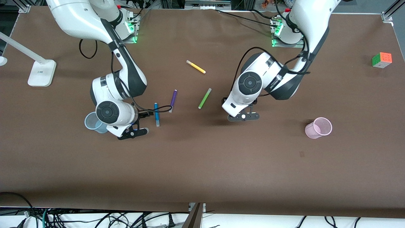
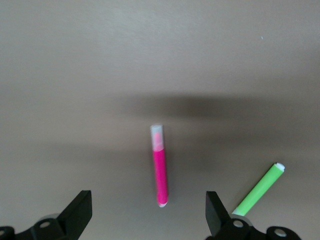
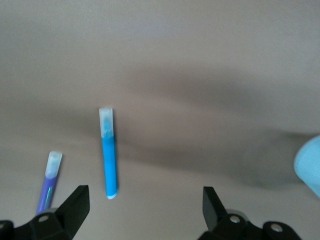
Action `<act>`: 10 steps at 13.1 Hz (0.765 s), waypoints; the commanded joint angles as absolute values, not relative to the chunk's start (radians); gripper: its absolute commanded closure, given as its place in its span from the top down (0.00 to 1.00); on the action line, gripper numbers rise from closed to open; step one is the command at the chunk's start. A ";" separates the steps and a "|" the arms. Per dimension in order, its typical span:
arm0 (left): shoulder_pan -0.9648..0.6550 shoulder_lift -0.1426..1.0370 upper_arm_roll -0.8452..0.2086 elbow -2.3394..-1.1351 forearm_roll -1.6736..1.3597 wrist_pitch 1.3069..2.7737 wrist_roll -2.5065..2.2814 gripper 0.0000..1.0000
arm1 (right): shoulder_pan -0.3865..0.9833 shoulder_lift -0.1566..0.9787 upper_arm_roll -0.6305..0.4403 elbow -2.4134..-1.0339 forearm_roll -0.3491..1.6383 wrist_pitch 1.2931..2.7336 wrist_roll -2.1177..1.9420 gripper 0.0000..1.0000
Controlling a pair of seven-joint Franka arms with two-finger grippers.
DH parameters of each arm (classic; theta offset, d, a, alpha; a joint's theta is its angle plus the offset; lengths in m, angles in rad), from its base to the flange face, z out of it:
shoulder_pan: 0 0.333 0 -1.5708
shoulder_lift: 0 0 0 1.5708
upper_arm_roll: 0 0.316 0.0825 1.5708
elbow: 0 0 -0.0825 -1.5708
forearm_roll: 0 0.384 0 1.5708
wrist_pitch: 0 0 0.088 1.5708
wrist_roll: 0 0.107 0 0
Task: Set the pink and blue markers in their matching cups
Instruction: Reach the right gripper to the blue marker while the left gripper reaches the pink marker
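Both claws gape empty: left gripper (image 2: 148, 212) over pink marker (image 2: 159, 166), right gripper (image 3: 145, 210) beside blue marker (image 3: 108, 152). We're pre-grasp; next, drop and pinch.

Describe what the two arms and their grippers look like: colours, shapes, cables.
Both arms are glossy white rounded shells with black joint sections and dark round caps at the wrists. A black cable loops along each arm. The left gripper and the right gripper are flat black pieces with short, wedge-shaped black fingers. Green lights glow at both bases.

Blue marker (image 1: 156, 114) beside purple marker (image 1: 173, 100)
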State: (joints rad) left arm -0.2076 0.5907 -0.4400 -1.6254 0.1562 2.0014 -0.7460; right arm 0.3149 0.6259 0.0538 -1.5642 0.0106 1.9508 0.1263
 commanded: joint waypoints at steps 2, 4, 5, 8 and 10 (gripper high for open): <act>-0.209 0.586 -0.436 -1.776 0.248 2.182 -0.765 1.00 | 0.342 0.649 0.052 -1.609 0.026 2.064 0.135 1.00; -0.209 0.584 -0.436 -1.844 0.273 2.268 -0.784 1.00 | 0.359 0.669 0.052 -1.620 0.026 2.117 0.137 1.00; -0.207 0.584 -0.436 -1.853 0.285 2.278 -0.784 1.00 | 0.364 0.678 0.052 -1.621 0.026 2.129 0.152 1.00; -0.209 0.607 -0.436 -1.855 0.305 2.281 -0.790 1.00 | 0.380 0.698 0.052 -1.623 0.026 2.164 0.193 1.00; -0.210 0.623 -0.436 -1.856 0.307 2.281 -0.801 1.00 | 0.380 0.707 0.052 -1.624 0.026 2.186 0.193 1.00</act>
State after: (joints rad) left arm -0.2077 0.6156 -0.4369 -1.8446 0.2747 2.2660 -0.7690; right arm 0.3756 0.7080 0.0542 -1.6105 0.0108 2.1559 0.1812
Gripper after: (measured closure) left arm 0.000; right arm 0.000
